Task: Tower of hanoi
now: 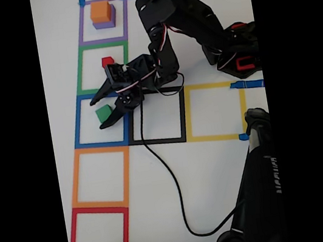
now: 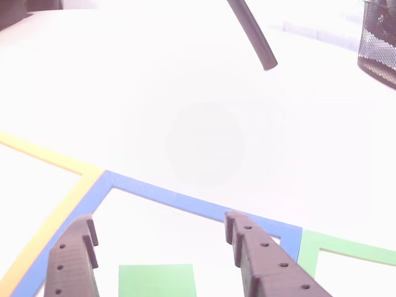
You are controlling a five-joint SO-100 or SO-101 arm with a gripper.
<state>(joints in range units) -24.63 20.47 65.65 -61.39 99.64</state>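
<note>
Gripper is spread wide over the blue tape square, with the green cube sitting between its two fingers, nothing pinched as far as I can see. In the other view the two dark fingers stick up from the bottom edge and the green cube is right in the gap between them, apart from both.

The red cube is in the green tape square, up near that square's top edge, just beside the arm. The orange cube is stacked on the purple cube inside the purple tape square, near the far edge of the white table in the fixed view.

Orange and red tape squares run down toward the near edge, with black and yellow ones off to the right of the blue one. A black cable trails from the arm across the table.
</note>
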